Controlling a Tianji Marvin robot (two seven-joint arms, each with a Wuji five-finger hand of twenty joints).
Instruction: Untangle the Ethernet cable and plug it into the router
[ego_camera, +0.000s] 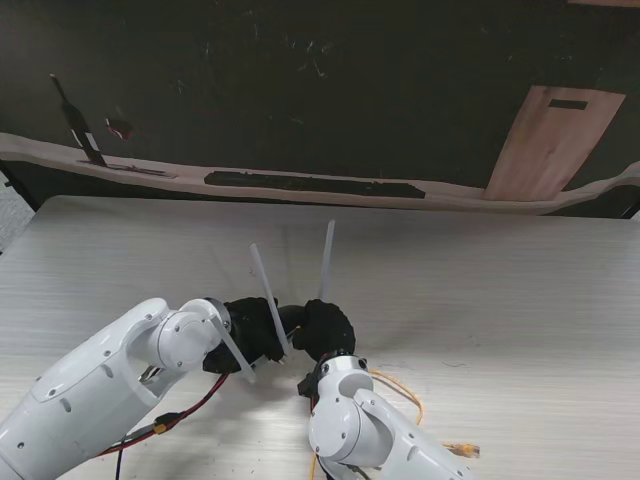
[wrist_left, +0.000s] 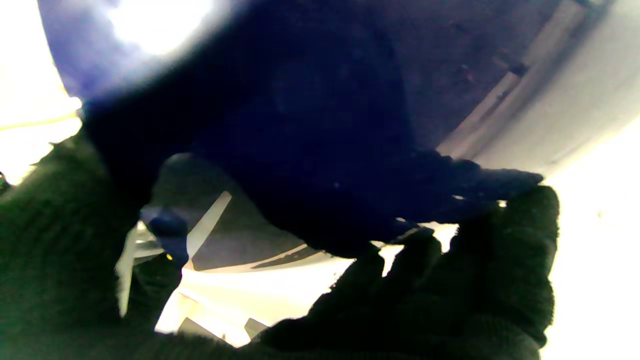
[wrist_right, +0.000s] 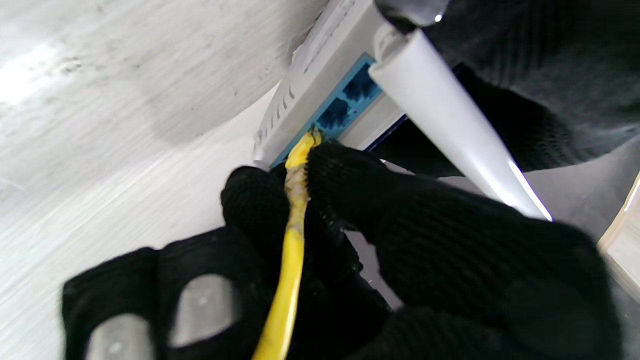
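The white router (wrist_right: 320, 75) lies between my two black-gloved hands at the middle of the table, largely hidden in the stand view, where only its white antennas (ego_camera: 268, 290) stick up. My right hand (ego_camera: 322, 328) is shut on the yellow Ethernet cable (wrist_right: 295, 200). In the right wrist view the cable's plug end is pinched by the fingers (wrist_right: 345, 180) and touches the row of blue ports (wrist_right: 345, 107). My left hand (ego_camera: 250, 335) is closed around the router's other side. The rest of the cable (ego_camera: 400, 385) trails to my right, its free plug (ego_camera: 462, 450) lying on the table.
A wooden board (ego_camera: 552, 140) leans at the far right behind the table. A dark strip (ego_camera: 310, 184) runs along the ledge beyond the table's far edge. Red and black wires (ego_camera: 190, 408) hang under my left forearm.
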